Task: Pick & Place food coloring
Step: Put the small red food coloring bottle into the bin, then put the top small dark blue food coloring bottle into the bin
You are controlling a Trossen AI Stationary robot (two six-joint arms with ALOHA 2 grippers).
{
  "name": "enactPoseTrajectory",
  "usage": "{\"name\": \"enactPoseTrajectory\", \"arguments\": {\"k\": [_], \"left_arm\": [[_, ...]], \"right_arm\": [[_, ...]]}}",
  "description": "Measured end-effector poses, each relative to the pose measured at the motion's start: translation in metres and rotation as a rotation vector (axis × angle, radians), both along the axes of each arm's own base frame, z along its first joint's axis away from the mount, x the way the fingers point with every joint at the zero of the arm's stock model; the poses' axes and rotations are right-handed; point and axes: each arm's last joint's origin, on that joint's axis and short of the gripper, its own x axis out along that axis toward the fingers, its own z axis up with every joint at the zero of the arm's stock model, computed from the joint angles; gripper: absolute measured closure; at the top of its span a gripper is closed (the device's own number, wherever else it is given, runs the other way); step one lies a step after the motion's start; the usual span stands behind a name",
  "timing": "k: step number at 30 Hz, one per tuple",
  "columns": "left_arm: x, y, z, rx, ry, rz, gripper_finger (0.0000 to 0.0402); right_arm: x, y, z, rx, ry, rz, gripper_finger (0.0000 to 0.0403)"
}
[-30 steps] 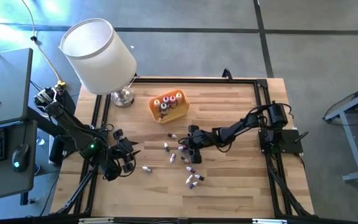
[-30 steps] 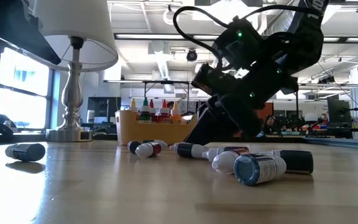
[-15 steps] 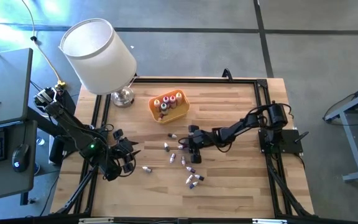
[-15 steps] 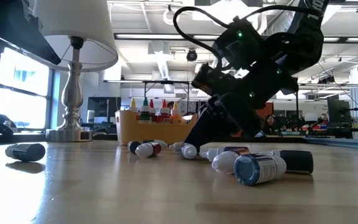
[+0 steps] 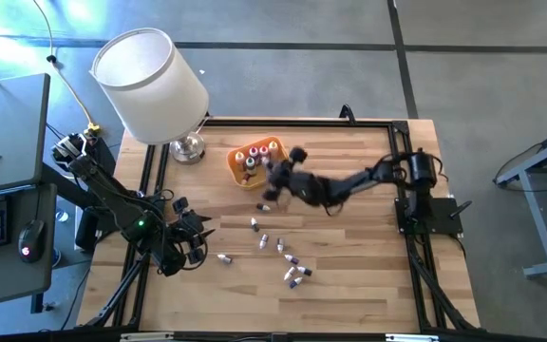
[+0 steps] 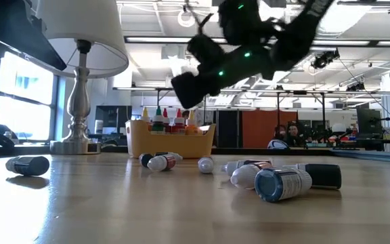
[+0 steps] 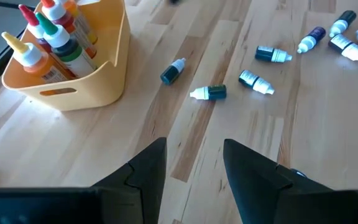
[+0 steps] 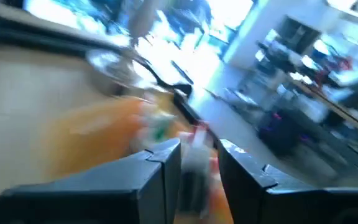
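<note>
The right gripper [image 5: 275, 179], just right of the orange tray [image 5: 275, 172] at upper centre of the high view, is clamped on one food coloring bottle [image 8: 196, 163]. Loose bottles [image 5: 294, 275] lie scattered below it. The left gripper [image 5: 196, 239] waits lower left, fingers apart.

Grey floor [image 5: 283, 66], perhaps concrete
</note>
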Motion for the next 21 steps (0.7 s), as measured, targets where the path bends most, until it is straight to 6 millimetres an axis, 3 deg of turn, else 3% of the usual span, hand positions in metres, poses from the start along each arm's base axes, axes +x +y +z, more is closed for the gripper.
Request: {"name": "enactPoseTrajectory", "arguments": {"k": [5, 10, 16, 21], "left_arm": [[0.000, 0.000, 0.000, -0.003, -0.001, -0.001, 0.0246], [0.000, 0.000, 0.000, -0.005, -0.002, -0.001, 0.0246], [0.002, -0.002, 0.001, -0.024, -0.016, -0.003, 0.0246], [0.002, -0.002, 0.001, -0.034, -0.011, -0.008, 0.0246]], "right_arm": [[0.006, -0.045, -0.005, 0.308, 0.133, 0.045, 0.0328], [0.002, -0.058, -0.010, 0.474, 0.198, 0.109, 0.0346], [0.010, -0.041, 0.000, 0.420, 0.156, 0.261, 0.0317], [0.011, -0.003, 0.015, 0.465, 0.173, 0.473, 0.0277]]}}
